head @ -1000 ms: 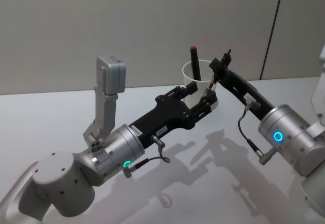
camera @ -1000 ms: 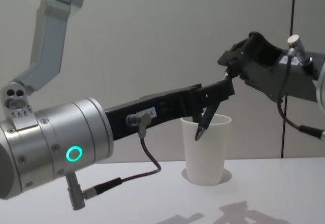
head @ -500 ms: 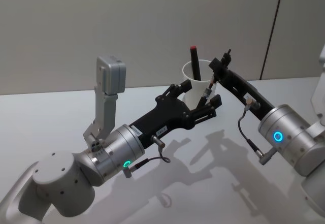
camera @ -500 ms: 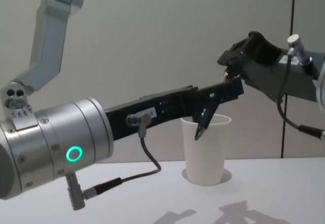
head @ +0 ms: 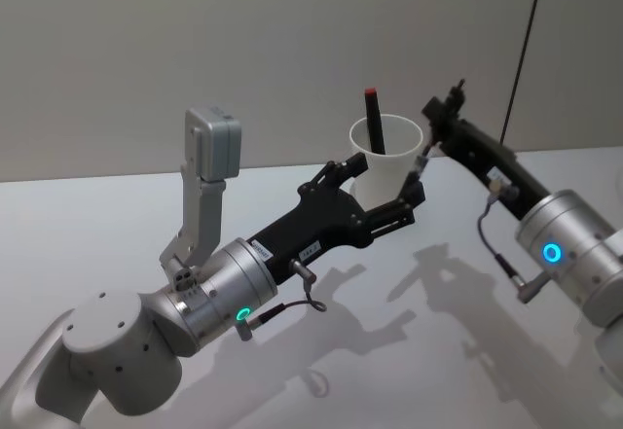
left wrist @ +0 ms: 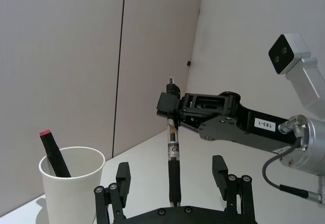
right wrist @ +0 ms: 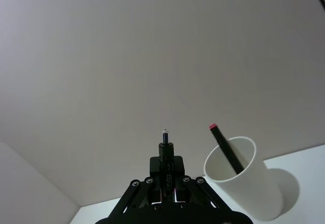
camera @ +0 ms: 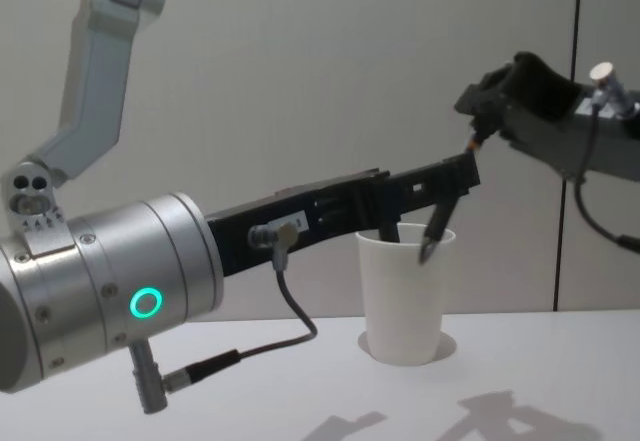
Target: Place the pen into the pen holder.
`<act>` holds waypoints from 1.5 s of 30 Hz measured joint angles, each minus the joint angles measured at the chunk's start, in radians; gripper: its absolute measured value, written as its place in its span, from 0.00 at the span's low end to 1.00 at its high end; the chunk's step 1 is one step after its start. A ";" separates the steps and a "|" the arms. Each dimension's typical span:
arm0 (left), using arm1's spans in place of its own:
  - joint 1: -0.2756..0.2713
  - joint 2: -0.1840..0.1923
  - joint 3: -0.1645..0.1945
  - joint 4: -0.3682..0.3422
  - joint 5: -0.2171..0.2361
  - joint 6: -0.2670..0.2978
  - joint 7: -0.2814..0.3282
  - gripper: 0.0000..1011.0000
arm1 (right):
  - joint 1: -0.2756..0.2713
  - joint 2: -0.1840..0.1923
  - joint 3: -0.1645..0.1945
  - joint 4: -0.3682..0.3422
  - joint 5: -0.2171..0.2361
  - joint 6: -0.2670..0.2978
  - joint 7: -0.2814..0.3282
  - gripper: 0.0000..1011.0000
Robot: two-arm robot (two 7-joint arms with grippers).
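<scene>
My right gripper is shut on the upper end of a slim black-and-clear pen, which hangs tip-down. In the chest view the pen slants down to the right side of the rim of the pen holder, a white paper cup. The pen holder stands on the white table with a red-capped black marker in it. My left gripper is open, its fingers spread wide on either side of the pen's lower end, apart from it.
The white table meets a plain grey wall close behind the cup. The left forearm stretches across in front of the cup at rim height. A dark seam runs down the wall at the right.
The left gripper, already partly open one second ago, opened wide. The right gripper then carried the pen to the right, clear of the left fingers.
</scene>
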 joint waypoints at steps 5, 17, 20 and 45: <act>0.000 0.000 0.000 0.000 0.000 0.000 0.000 0.99 | 0.009 0.017 0.012 0.009 -0.040 -0.018 0.006 0.14; 0.000 0.000 0.000 0.000 0.000 0.000 0.000 0.99 | 0.077 0.047 0.041 0.081 -0.201 -0.079 0.059 0.14; 0.000 0.000 0.000 0.000 0.000 0.000 0.000 0.99 | 0.102 0.047 0.043 0.110 -0.250 -0.099 0.088 0.14; 0.000 0.000 0.000 0.000 0.000 0.000 0.000 0.99 | 0.323 -0.051 -0.004 0.445 -0.542 -0.263 0.329 0.14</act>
